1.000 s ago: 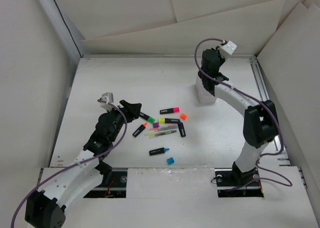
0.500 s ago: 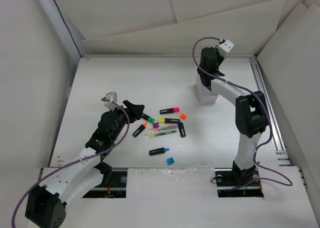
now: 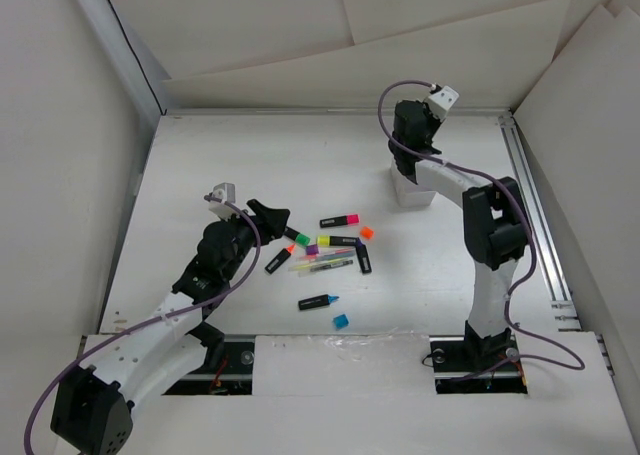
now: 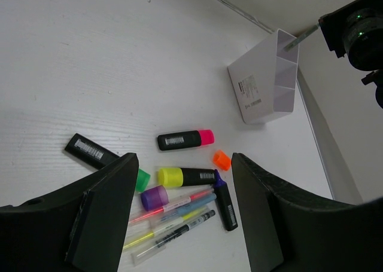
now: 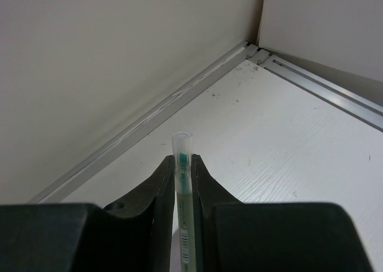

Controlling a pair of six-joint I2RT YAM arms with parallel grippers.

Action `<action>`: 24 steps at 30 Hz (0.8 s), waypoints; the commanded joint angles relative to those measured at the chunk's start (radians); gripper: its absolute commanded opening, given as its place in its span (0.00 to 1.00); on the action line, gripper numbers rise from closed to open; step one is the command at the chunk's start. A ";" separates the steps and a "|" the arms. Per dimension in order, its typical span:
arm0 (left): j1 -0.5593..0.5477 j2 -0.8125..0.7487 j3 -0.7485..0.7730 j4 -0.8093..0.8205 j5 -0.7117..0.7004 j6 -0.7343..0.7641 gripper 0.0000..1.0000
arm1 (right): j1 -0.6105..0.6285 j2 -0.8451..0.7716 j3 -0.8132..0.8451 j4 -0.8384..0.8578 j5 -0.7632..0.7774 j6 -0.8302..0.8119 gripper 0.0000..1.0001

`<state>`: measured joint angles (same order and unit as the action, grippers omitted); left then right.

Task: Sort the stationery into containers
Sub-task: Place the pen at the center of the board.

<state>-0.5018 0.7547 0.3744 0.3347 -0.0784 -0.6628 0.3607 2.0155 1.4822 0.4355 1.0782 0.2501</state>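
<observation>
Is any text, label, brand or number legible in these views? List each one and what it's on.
No text is legible in any view.
Printed label on the side of the white box: too small to read.
Barcode-style labels on the pink-capped highlighter, yellow-capped highlighter and green-capped highlighter: blurred.
Tiny print on the thin pen held in the right gripper: unreadable.

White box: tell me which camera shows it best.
Left wrist view: the white box shows unobstructed, its open top and inner dividers visible. The top external view shows it small, with the right arm partly covering it. The right wrist view shows none of it, only a thin pen in the right pincer.
</observation>
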 commanded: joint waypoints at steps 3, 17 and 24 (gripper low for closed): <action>0.005 -0.014 0.012 0.041 0.016 0.011 0.60 | 0.015 0.005 0.021 0.052 0.032 -0.020 0.00; 0.005 -0.034 0.012 0.030 0.006 0.011 0.60 | 0.061 -0.041 -0.040 0.052 0.052 -0.011 0.28; 0.005 -0.034 0.012 0.030 0.006 0.011 0.60 | 0.084 -0.098 -0.071 0.052 0.052 -0.011 0.35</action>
<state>-0.5018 0.7357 0.3744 0.3325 -0.0788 -0.6628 0.4236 2.0014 1.4197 0.4377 1.1110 0.2390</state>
